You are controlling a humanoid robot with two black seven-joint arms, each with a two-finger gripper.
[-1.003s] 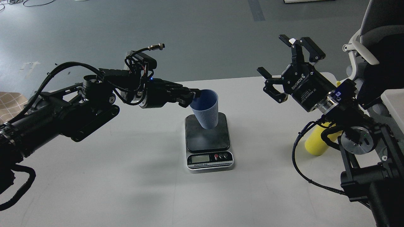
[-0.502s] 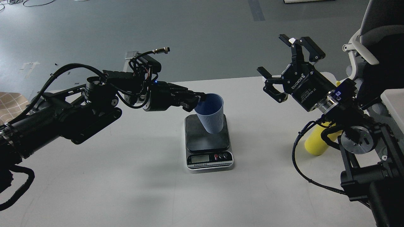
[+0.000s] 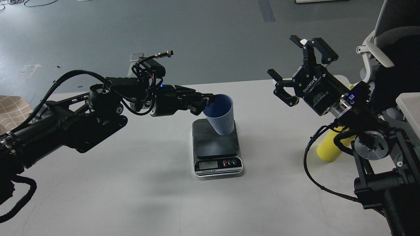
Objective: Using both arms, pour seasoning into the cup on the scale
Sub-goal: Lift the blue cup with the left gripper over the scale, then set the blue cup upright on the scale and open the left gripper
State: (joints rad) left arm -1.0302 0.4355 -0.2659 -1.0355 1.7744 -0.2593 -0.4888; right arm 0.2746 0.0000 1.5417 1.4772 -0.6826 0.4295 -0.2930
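Note:
The dusty-blue ribbed cup (image 3: 221, 116) hangs tilted over the far right part of the scale's dark platform (image 3: 215, 141); whether its base touches the platform I cannot tell. My left gripper (image 3: 206, 102) is shut on the cup's rim from the left. The scale's silver front with LCD and red button (image 3: 224, 162) faces me. My right gripper (image 3: 297, 67) is open and empty, raised above the table's far right. The yellow seasoning bottle (image 3: 329, 149) stands on the table behind my right arm, mostly hidden by it.
The white table (image 3: 131, 183) carries the scale at its middle. A white and grey chair (image 3: 387, 39) stands at the far right edge. The grey floor lies beyond the table's far edge.
My left gripper has carried the cup to the right over the scale, then slightly up. My right arm has not moved.

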